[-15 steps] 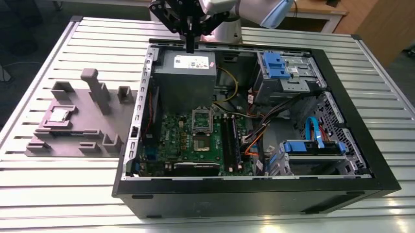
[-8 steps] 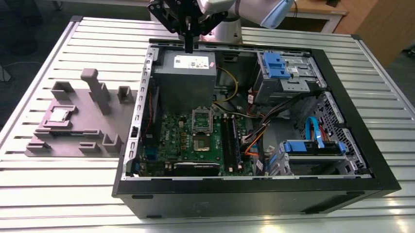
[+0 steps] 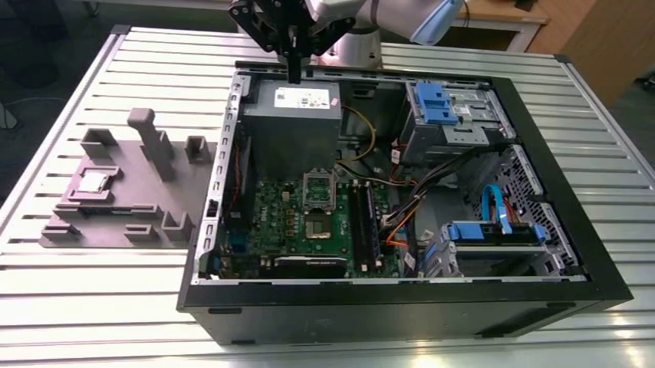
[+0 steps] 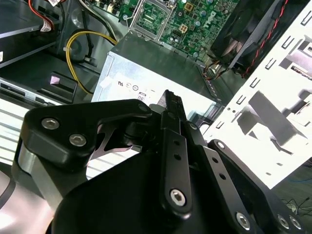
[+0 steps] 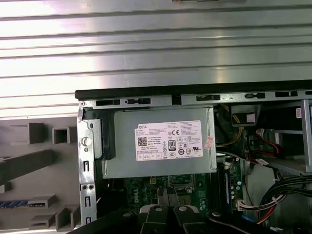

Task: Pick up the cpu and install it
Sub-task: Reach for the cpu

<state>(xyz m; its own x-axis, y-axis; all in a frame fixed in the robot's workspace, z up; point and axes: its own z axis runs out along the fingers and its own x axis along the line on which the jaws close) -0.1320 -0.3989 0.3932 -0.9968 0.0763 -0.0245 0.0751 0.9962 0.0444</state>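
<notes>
Seemingly empty, gripper pinched closed over power supply — cpu (on fixture) apart.

Counted: one cpu, one grey fixture block, one open computer case, one green motherboard, one power supply, two blue drive brackets, one slatted table.

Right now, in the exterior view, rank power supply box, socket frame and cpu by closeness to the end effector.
1. Power supply box, right under the end effector.
2. Socket frame, on green board.
3. Cpu, at the exterior view's left.
</notes>
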